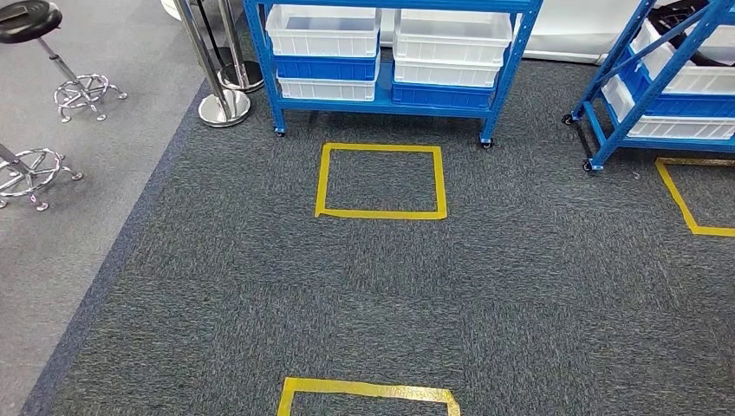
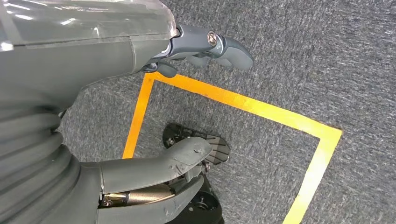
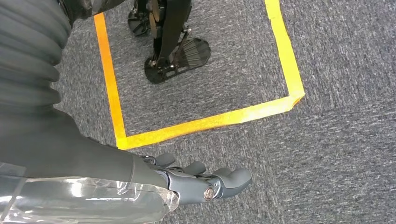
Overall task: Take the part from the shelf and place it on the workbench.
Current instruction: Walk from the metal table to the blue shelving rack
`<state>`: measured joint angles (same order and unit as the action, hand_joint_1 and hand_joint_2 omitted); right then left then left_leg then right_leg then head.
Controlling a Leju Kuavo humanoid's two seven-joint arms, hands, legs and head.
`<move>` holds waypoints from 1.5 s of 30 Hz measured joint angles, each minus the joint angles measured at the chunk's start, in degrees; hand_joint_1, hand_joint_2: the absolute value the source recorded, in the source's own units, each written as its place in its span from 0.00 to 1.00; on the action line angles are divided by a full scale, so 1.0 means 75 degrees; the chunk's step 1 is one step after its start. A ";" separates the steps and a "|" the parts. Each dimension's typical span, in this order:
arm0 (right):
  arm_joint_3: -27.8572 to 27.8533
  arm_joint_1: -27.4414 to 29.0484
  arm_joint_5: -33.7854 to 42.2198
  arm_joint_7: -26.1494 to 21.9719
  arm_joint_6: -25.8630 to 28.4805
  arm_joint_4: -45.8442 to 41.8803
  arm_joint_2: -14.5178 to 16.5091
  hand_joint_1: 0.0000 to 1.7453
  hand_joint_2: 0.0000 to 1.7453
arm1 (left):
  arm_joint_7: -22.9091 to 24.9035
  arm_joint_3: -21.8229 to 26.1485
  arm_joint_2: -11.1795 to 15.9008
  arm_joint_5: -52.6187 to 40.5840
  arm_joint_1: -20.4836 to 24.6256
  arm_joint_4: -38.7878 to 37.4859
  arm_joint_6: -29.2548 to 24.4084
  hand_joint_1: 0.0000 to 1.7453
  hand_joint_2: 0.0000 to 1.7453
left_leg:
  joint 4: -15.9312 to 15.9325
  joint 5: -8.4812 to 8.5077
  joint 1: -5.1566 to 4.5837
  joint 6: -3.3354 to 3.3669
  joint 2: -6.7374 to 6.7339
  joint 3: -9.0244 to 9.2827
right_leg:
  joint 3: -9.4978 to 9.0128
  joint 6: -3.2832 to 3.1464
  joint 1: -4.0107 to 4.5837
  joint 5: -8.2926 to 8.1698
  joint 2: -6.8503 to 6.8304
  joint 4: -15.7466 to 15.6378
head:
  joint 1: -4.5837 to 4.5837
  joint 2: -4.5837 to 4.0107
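Standing on the carpet, the robot faces the blue shelf (image 1: pixel 390 95) at twelve o'clock. Its left hand (image 2: pixel 205 49) and right hand (image 3: pixel 205 179) hang down, fingers loose, holding nothing. The part is probably in a white bin (image 1: pixel 322 30). Next it must walk closer.

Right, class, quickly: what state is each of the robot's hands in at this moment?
Left hand: holds nothing, hanging over the carpet; the fingers are open.
Right hand: the same.

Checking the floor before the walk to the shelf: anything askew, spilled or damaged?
Nothing stands out. The blue shelf stands upright with its white and blue bins stacked evenly, the yellow tape square lies flat, and the carpet shows no spill.
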<state>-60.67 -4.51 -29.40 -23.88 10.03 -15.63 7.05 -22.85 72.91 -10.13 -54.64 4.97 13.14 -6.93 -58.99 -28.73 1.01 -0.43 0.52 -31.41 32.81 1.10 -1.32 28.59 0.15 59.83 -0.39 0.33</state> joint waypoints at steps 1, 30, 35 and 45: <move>0.0000 0.0000 -0.0001 -0.0004 -0.0001 0.0001 0.0008 0.00 1.00 | 0.0013 0.0000 0.0001 0.0002 -0.0001 0.0000 -0.0014 0.00 1.00 | 0.0000 0.0000 0.0000 0.0000 0.0000 0.0000 | 0.0000 0.0000 0.0000 0.0000 0.0000 0.0000 | 0.0001 0.0000; -0.0259 0.0004 0.0110 -0.0190 -0.1058 0.0063 0.0176 0.00 1.00 | -0.0163 0.0223 0.0154 0.0490 0.0002 0.0039 0.0155 0.00 1.00 | 0.0000 0.0000 0.0000 0.0000 0.0000 0.0000 | 0.0001 0.0000 0.0000 0.0000 0.0000 0.0000 | 0.0000 0.0000; -0.0326 0.0007 0.0046 -0.0174 -0.1159 0.0093 0.0206 0.00 1.00 | -0.0189 0.0310 0.0156 0.0567 -0.0012 0.0110 0.0097 0.00 1.00 | 0.0000 0.0000 0.0000 0.0000 0.0000 -0.0001 | 0.0001 0.0000 0.0000 0.0000 0.0000 0.0000 | 0.0000 0.0000; -0.0418 0.0009 0.0052 -0.0180 -0.0993 0.0131 0.0313 0.00 1.00 | -0.0186 0.0370 0.0156 0.0521 -0.0086 0.0205 -0.0113 0.00 1.00 | 0.0000 0.0000 0.0000 0.0000 0.0000 -0.0001 | 0.0001 0.0000 0.0000 0.0000 0.0000 0.0000 | 0.0001 0.0000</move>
<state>-63.81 -4.45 -29.01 -25.23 2.59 -14.64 9.40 -24.24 75.69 -8.96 -50.74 4.32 14.68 -7.77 -58.99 -28.73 1.01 -0.43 0.52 -31.41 32.82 1.10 -1.32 28.59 0.15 59.83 -0.38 0.33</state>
